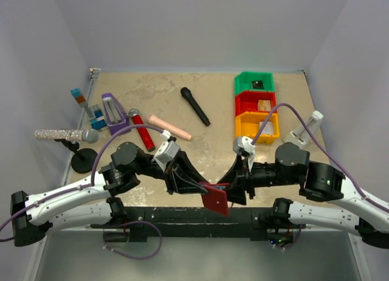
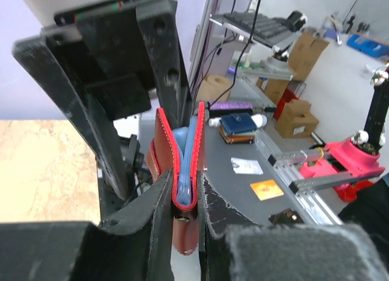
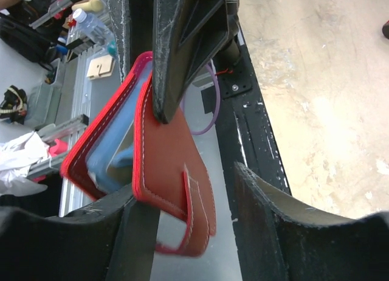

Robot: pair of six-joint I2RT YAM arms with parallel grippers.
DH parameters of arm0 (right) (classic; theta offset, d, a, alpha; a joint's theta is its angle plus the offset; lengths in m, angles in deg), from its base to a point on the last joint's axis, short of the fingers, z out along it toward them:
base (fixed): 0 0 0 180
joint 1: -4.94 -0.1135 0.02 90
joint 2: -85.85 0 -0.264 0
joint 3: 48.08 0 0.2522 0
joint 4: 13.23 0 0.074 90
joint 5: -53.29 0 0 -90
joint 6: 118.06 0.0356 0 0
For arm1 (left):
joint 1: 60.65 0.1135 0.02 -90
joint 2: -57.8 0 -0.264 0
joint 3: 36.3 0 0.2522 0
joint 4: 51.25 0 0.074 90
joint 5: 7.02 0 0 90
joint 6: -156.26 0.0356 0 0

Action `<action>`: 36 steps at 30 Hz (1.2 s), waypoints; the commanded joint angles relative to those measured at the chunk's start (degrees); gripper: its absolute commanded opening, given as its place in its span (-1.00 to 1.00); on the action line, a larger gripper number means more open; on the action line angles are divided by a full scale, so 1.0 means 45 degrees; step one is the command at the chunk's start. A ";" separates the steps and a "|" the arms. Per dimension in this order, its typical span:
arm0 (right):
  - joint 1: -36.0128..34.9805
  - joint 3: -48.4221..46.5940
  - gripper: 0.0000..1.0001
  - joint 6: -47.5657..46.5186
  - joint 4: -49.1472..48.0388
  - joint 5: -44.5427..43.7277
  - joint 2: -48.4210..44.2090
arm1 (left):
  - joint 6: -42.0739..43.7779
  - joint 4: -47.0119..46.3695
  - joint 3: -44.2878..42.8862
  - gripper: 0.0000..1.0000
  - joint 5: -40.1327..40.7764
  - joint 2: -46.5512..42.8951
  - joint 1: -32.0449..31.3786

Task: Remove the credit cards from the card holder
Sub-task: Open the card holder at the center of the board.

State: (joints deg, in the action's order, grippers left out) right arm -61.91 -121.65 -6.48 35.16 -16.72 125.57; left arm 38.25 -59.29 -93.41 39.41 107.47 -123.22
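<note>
**Card holder pinched above the rail, second claw lining up on its cover**

The dark red card holder [image 1: 216, 201] hangs in the air high above the black rail [image 1: 164, 215] at the table's near edge. The left claw [image 2: 185, 191] is closed on it, clamping the fold from both sides. From the left wrist the two covers stand slightly apart, with the pale blue sleeves [image 2: 189, 144] showing in the gap. No credit cards can be made out in them from any view.

The right claw [image 3: 185, 187] is spread, its fingers on either side of the holder's lower corner and the red tab [image 3: 196, 215]. One finger looks close against the cover, and a clear gap shows at the other, so it grips nothing.

The step in hand appears to be spreading the holder so a card can be reached. To do that well, the right claw should take one cover only, near its free edge. It should then swing that cover away from the left claw's pinch, not pull downward, which could drag the holder out of the grip.

Far beyond the rail, on the right, three bins sit in a row:
- The green bin [image 1: 243, 86] holds a small dark flat thing.
- The red bin [image 1: 242, 103] holds a small tan one.
- The yellow bin [image 1: 267, 137] is partly hidden by a cable, and holds a small pale flat thing.

These may be cards, but they are too small to be sure.
</note>
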 commanded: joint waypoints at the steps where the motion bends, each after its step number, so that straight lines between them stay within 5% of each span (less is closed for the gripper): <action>1: -0.0281 -0.0301 0.00 -0.0207 -0.0626 -0.0575 0.0741 | -0.0630 -0.2830 -0.0093 -1.00 0.0796 0.0251 0.0075; 6: -0.0281 -0.0380 -0.40 -0.0187 -0.0802 -0.0399 0.0899 | -0.0612 -0.2910 0.0161 -1.00 0.1127 0.0116 0.0075; 10: -0.0281 -0.0361 -1.00 -0.0188 -0.0354 -0.0652 0.0723 | 0.0050 -0.1605 0.0278 -1.00 0.2549 -0.0586 0.0075; 13: -0.0281 -0.0439 -1.00 0.0008 0.0230 -0.1625 0.0489 | 0.0617 -0.0024 0.0454 -0.65 0.4539 -0.1522 0.0075; 16: -0.0281 -0.0906 -1.00 0.0027 0.1459 -0.3342 0.0625 | 0.0678 0.1638 0.0805 0.22 0.7779 -0.2500 0.0075; 20: -0.0281 -0.2038 -1.00 0.0378 0.3569 -0.5977 0.1560 | -0.0938 0.3239 0.1118 0.80 1.1140 -0.3088 0.0075; 29: -0.0281 -0.3251 -1.00 0.2018 0.5642 -0.9167 0.3378 | -0.3031 0.6055 -0.0307 1.00 1.1422 -0.0768 0.0056; 36: -0.0281 -0.3193 -1.00 0.2781 0.5644 -0.9520 0.3380 | -0.3327 0.3462 0.1194 1.00 1.0680 -0.0822 0.0017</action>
State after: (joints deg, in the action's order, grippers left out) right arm -63.01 -133.37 2.24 60.40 -55.58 142.19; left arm 25.22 -35.92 -90.57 88.72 105.79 -122.98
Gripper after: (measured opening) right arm 0.052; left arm 0.996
